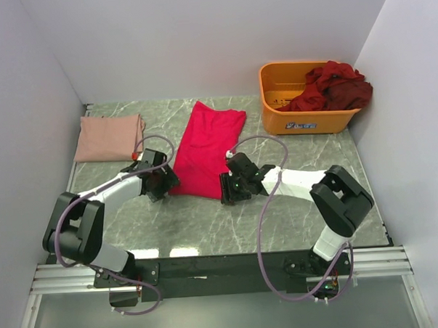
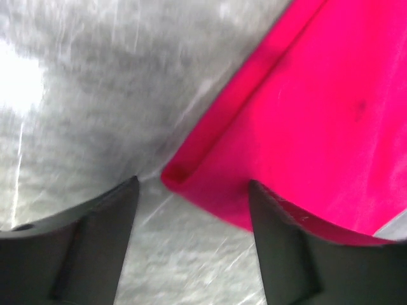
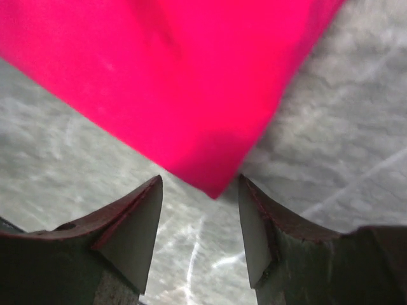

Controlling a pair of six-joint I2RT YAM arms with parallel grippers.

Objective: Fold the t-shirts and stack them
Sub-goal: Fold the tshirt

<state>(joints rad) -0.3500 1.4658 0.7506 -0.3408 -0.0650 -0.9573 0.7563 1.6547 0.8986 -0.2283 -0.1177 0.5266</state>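
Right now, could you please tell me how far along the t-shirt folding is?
Done: the pale pink t-shirt lies folded at far left. In hand: the red t-shirt is a long narrow strip; the left end effector and right end effector stand open at its near corners. Left: folding it shorter, stacking it, and the maroon t-shirts heaped in the orange bin.

Bare table (image 1: 292,164) between red shirt (image 1: 207,143) and orange bin (image 1: 341,119) gives passage.

Bright pinkish-red cloth t-shirt (image 1: 207,150): folded lengthwise, flat, centre. Pale dusty-pink cloth t-shirt (image 1: 109,137): folded, far left. Dark maroon cloth t-shirts (image 1: 332,86): heaped in orange plastic bin (image 1: 275,111).
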